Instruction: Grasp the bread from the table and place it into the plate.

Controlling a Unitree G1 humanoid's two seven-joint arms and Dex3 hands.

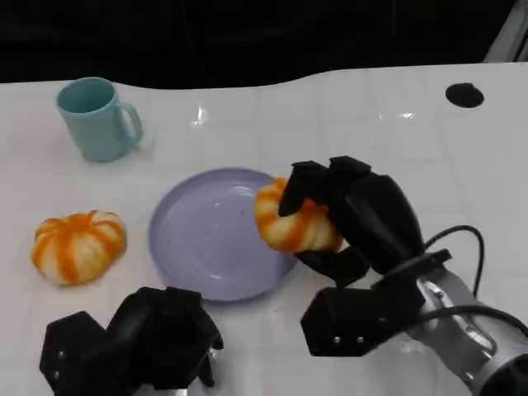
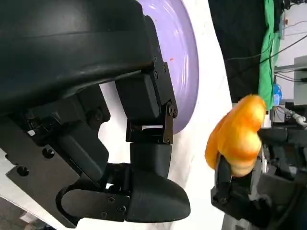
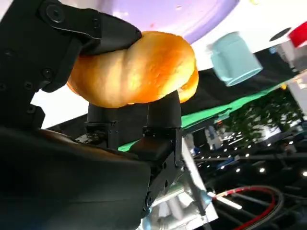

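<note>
My right hand grips an orange-and-white bread roll and holds it over the right rim of the lavender plate. The right wrist view shows the roll wrapped by black fingers, with the plate beyond it. In the left wrist view the same roll hangs past the plate's edge. A second striped bread lies on the table left of the plate. My left hand sits low at the near edge, fingers curled in, holding nothing.
A light blue mug stands at the back left of the white table. A small black disc lies at the far right. A dark cable loops off my right forearm.
</note>
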